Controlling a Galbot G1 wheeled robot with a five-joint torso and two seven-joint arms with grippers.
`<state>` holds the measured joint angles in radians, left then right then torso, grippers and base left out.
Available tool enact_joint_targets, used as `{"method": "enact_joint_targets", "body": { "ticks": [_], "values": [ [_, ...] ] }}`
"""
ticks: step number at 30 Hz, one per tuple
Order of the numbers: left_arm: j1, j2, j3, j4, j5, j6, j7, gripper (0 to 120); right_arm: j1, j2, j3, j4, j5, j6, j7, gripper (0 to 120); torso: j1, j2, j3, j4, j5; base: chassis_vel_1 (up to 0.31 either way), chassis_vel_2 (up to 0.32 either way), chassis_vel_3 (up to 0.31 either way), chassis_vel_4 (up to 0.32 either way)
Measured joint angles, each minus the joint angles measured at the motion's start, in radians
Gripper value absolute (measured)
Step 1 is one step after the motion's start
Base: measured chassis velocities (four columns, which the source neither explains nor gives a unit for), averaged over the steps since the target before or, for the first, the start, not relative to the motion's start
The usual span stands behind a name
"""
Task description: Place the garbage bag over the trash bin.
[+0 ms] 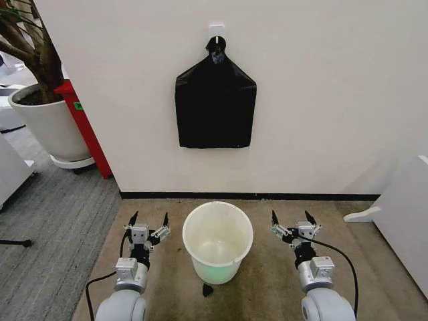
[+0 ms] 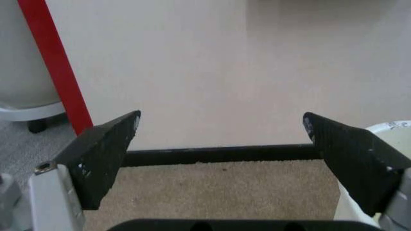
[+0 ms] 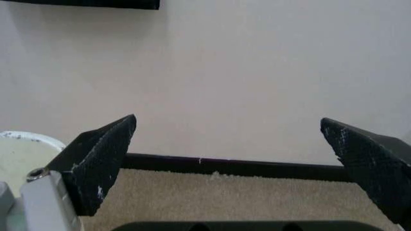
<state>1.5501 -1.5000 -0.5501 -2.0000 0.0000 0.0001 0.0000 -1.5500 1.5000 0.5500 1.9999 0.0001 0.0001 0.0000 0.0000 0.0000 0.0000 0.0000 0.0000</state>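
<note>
1. White plant pot (image 1: 50, 127) with a tree stands far left by the wall, a red panel (image 1: 85, 127) beside it.
2. Left claw (image 1: 148, 221) hovers low over the carpet, just left of the trash bin (image 1: 217, 242); fingers spread wide, holding nothing.
3. Trash bin sits on the carpet (image 1: 267, 294) between the claws, empty inside.
4. Garbage bag (image 1: 215, 101) hangs flat from a wall hook above the bin.
5. Right claw (image 1: 293, 219) just right of the bin, fingers wide apart, empty.

Head cam high, looks down/fwd at wall (image 1: 321, 100); wrist cams low, face wall; all share baseboard (image 1: 247, 196).
</note>
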Motion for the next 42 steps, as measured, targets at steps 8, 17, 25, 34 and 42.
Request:
{"method": "enact_joint_targets", "body": {
  "ticks": [8, 17, 25, 34, 42],
  "values": [
    [0.0, 0.0, 0.0, 0.0, 0.0, 0.0, 0.0, 100, 0.0, 0.0, 0.0, 0.0, 0.0, 0.0, 0.0, 100, 0.0, 0.0, 0.0, 0.0, 0.0, 0.0, 0.0, 0.0, 0.0],
    [0.0, 0.0, 0.0, 0.0, 0.0, 0.0, 0.0, 100, 0.0, 0.0, 0.0, 0.0, 0.0, 0.0, 0.0, 100, 0.0, 0.0, 0.0, 0.0, 0.0, 0.0, 0.0, 0.0, 0.0],
    [0.0, 0.0, 0.0, 0.0, 0.0, 0.0, 0.0, 100, 0.0, 0.0, 0.0, 0.0, 0.0, 0.0, 0.0, 100, 0.0, 0.0, 0.0, 0.0, 0.0, 0.0, 0.0, 0.0, 0.0],
    [0.0, 0.0, 0.0, 0.0, 0.0, 0.0, 0.0, 100, 0.0, 0.0, 0.0, 0.0, 0.0, 0.0, 0.0, 100, 0.0, 0.0, 0.0, 0.0, 0.0, 0.0, 0.0, 0.0, 0.0],
    [0.0, 0.0, 0.0, 0.0, 0.0, 0.0, 0.0, 100, 0.0, 0.0, 0.0, 0.0, 0.0, 0.0, 0.0, 100, 0.0, 0.0, 0.0, 0.0, 0.0, 0.0, 0.0, 0.0, 0.0]
  ]
}}
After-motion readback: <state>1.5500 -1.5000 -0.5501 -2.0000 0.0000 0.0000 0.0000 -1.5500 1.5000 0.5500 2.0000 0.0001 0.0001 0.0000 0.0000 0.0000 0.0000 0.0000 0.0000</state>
